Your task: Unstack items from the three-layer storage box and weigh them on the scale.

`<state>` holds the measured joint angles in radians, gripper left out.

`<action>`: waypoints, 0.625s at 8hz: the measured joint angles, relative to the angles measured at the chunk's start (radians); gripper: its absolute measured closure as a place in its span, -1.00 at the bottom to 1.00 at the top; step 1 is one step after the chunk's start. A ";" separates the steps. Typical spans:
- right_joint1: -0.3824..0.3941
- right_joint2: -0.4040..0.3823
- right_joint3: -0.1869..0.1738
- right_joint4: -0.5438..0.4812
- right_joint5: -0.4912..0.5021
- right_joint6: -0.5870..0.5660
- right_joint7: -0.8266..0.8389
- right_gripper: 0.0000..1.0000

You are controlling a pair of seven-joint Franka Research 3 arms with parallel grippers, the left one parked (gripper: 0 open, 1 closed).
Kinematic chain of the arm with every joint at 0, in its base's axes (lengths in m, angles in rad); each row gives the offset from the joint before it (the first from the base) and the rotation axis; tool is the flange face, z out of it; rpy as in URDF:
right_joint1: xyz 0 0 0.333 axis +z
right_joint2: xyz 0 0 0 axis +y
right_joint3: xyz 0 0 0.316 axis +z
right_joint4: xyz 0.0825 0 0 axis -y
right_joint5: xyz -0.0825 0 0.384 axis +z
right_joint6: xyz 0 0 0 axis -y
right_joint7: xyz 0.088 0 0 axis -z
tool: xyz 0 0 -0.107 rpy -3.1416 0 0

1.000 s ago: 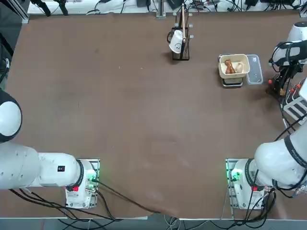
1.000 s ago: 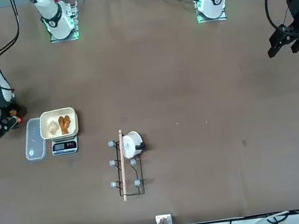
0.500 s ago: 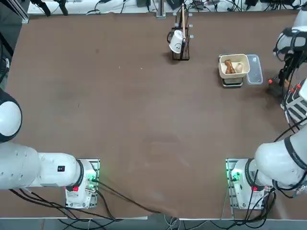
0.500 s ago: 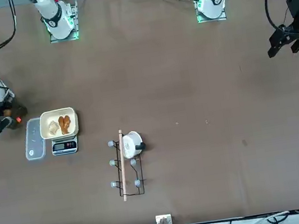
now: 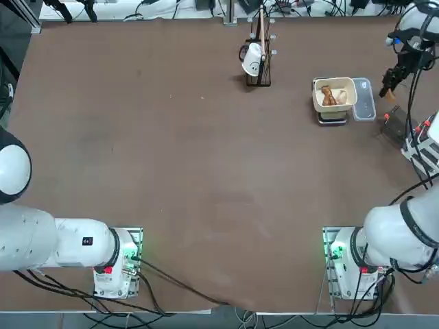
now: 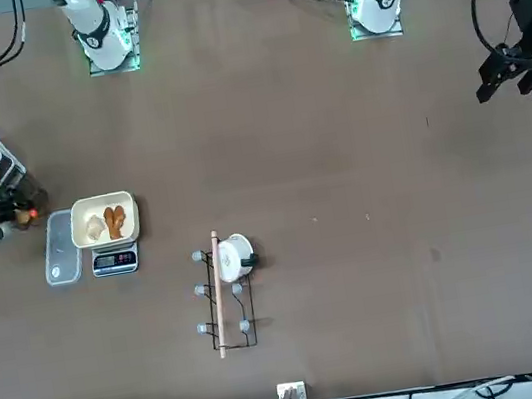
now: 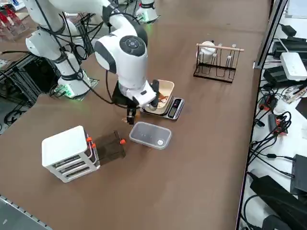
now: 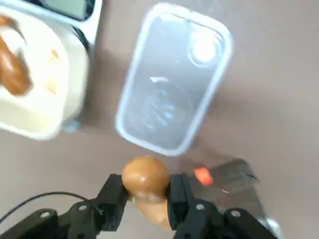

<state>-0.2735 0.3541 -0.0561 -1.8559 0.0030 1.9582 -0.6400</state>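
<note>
One tan rounded food piece (image 8: 145, 180) sits clenched in my right hand (image 8: 144, 199); the scale's cream rounded-square tray (image 8: 35, 107) lies beyond the clear rectangular lid (image 8: 172, 79), sideways from my hand.

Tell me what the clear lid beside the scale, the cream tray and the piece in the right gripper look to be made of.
Clear lid: likely thin transparent plastic, glossy, since the table shows through and a highlight glints on it.
Cream tray: probably matte plastic; smooth, opaque, rounded walls.
Piece clamped in the right gripper: tan-brown, smooth, slightly shiny, like a moulded toy food; the material is uncertain.
</note>
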 joint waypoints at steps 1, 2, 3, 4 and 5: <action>0.038 0.000 0.005 0.004 0.021 -0.025 0.096 0.07; 0.091 0.000 0.013 0.005 0.045 -0.049 0.220 0.07; 0.150 0.000 0.019 0.006 0.074 -0.053 0.337 0.08; 0.199 0.000 0.020 0.006 0.088 -0.050 0.423 0.06; 0.230 0.001 0.021 0.006 0.092 -0.035 0.475 -0.02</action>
<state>-0.0439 0.3551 -0.0353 -1.8496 0.0955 1.9231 -0.1651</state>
